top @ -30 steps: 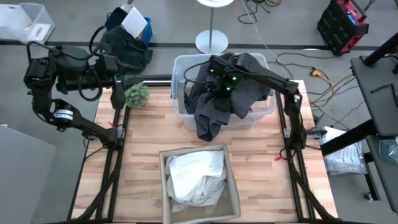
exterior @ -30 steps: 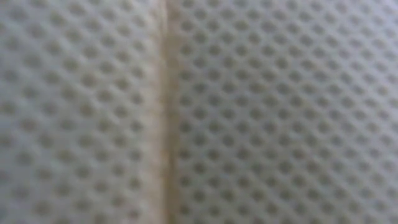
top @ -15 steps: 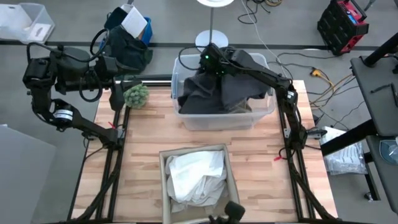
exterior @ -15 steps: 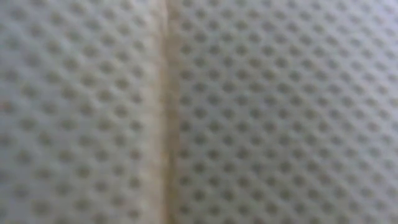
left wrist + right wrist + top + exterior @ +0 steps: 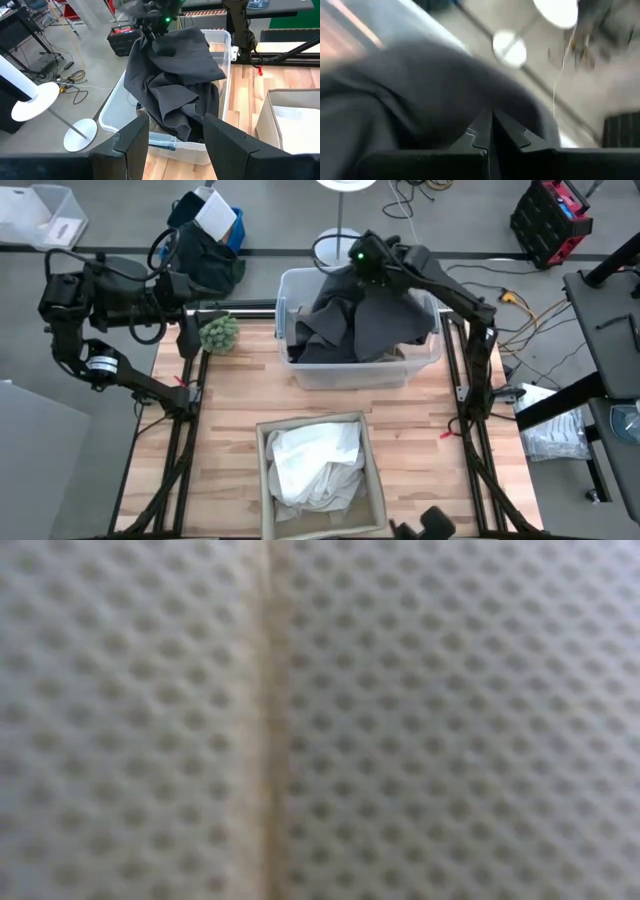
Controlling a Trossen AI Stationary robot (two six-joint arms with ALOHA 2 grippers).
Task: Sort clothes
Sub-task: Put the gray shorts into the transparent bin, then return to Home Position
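A dark grey garment [image 5: 372, 325] hangs from my right gripper [image 5: 362, 265] above the far side of a clear plastic bin [image 5: 290, 285]. It also shows in the left wrist view [image 5: 175, 75]. The right gripper is shut on it. White clothes [image 5: 315, 465] lie in a tan fabric box [image 5: 266, 480] near the table's front edge. My left gripper [image 5: 175, 135] is open and empty at the table's far left [image 5: 188, 332], beside a green plant ball [image 5: 220, 332]. The low view is filled by mesh fabric [image 5: 400, 720]. My right gripper pinches a gathered bunch of the dark garment at its top [image 5: 150, 41] between its two shut fingers [image 5: 485, 127], coming from above. How many layers it holds cannot be told. The garment hangs slack below the fingers, and its lower part [image 5: 185, 115] lies in the bin.
A dark bag with a white paper [image 5: 205, 245] sits behind the table's far left corner. A white lamp base [image 5: 340, 247] stands behind the bin. Bare wood [image 5: 230, 400] lies between the bin and the box.
My right gripper has gone from over the bin's near wall toward the table's far edge and up, still shut on the dark garment. The part that hung over the bin's front wall onto the table has been drawn back into the bin.
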